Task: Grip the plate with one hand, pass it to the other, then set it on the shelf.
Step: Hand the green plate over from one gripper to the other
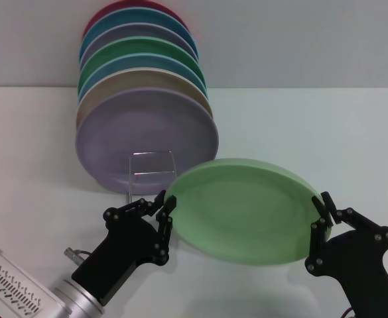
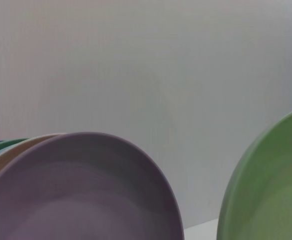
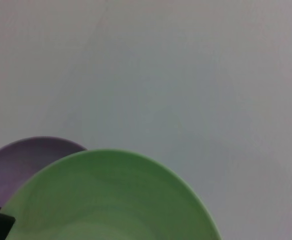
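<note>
Stacked plates leaning at the counter's back left

A lavender plate point(image 1: 146, 139) stands nearly upright at the front of a leaning row, its face toward the counter's front edge. Behind it, overlapping toward the back edge, come a beige plate point(image 1: 155, 81), a light blue plate point(image 1: 155, 61), a darker green plate point(image 1: 150, 45), a grey-lavender plate point(image 1: 140, 30), a teal plate point(image 1: 137, 17) and a crimson plate point(image 1: 127, 5). The white counter point(image 1: 313, 126) meets a pale wall point(image 1: 300, 40) behind.
</note>
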`<action>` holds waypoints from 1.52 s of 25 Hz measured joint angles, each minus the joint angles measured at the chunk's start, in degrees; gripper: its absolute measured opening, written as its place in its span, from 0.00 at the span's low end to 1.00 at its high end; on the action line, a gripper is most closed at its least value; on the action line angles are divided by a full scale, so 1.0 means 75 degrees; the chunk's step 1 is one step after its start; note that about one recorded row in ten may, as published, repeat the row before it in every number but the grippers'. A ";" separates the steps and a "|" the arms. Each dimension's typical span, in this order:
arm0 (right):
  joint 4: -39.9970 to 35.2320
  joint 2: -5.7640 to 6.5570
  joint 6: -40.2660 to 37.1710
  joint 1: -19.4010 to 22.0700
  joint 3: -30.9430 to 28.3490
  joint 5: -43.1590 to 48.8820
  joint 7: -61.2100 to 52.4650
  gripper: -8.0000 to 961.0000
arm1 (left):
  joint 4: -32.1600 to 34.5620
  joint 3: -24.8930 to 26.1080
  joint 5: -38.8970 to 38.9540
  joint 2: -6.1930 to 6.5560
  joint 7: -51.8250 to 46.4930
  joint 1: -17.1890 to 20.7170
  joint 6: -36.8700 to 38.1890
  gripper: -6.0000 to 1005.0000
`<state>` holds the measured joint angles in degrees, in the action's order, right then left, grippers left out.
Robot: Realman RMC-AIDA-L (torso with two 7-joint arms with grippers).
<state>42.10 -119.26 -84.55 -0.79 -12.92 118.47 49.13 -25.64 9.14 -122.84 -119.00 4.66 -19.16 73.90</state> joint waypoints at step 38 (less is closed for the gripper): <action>-0.0186 -0.0008 -0.0019 -0.0101 0.0068 0.0081 0.0004 0.10 | 0.0026 0.0103 0.0002 0.0001 0.0141 0.0001 0.0043 0.04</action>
<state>40.71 -119.33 -84.70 -1.54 -12.41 119.08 49.16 -25.44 9.91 -122.83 -118.99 5.71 -19.15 74.22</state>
